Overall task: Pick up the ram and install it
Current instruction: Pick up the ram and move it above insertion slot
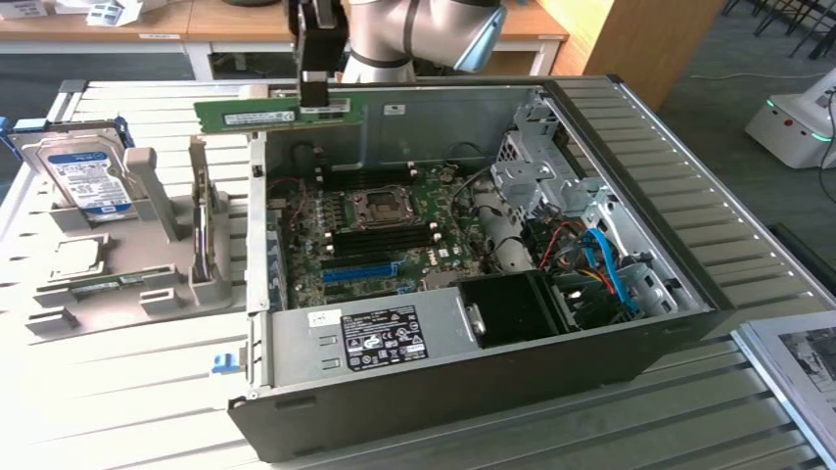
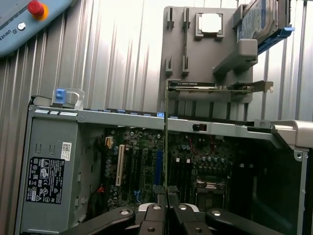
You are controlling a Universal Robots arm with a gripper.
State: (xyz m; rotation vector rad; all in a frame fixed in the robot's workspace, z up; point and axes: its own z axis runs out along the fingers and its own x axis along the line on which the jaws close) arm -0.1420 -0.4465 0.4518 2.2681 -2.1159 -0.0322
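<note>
1. Holder (image 1: 209, 245) comes first at the exterior view's left. It is a grey stand on the worktop (image 1: 117, 411). The hard drive (image 1: 81, 176) is propped upright at its rear, the processor chip (image 1: 78, 257) lies flat in a square pocket, and a narrow green card (image 1: 102, 286) lies along the front.
2. Moving right, we find the ram (image 1: 255, 116) in the air, level and side-on, above the rear wall of the computer case (image 1: 653, 323) near its corner. The end effector (image 1: 313, 96) is clamped on it, nearer the stick's end on the exterior view's right. In the wrist view the stick shows edge-on as a thin line between the fingers (image 2: 152, 215).
3. We judge the pick-up done and the carry to the case in hand. The stick sits in no slot yet.
4. Inside the open case lies the motherboard (image 1: 418, 264), with the processor socket (image 1: 383, 204) at its middle and the dark memory slots (image 1: 392, 233) beside it. The power supply (image 1: 379, 338) sits along the near wall. Further right are a black fan shroud (image 1: 516, 308), a metal drive cage (image 1: 535, 176) and blue cables (image 1: 608, 269).
5. In our judgement, seating the stick calls for three things:
   - bringing its long edge in line with one slot;
   - keeping it clear of the case wall;
   - pressing straight and evenly so it does not tilt.
</note>
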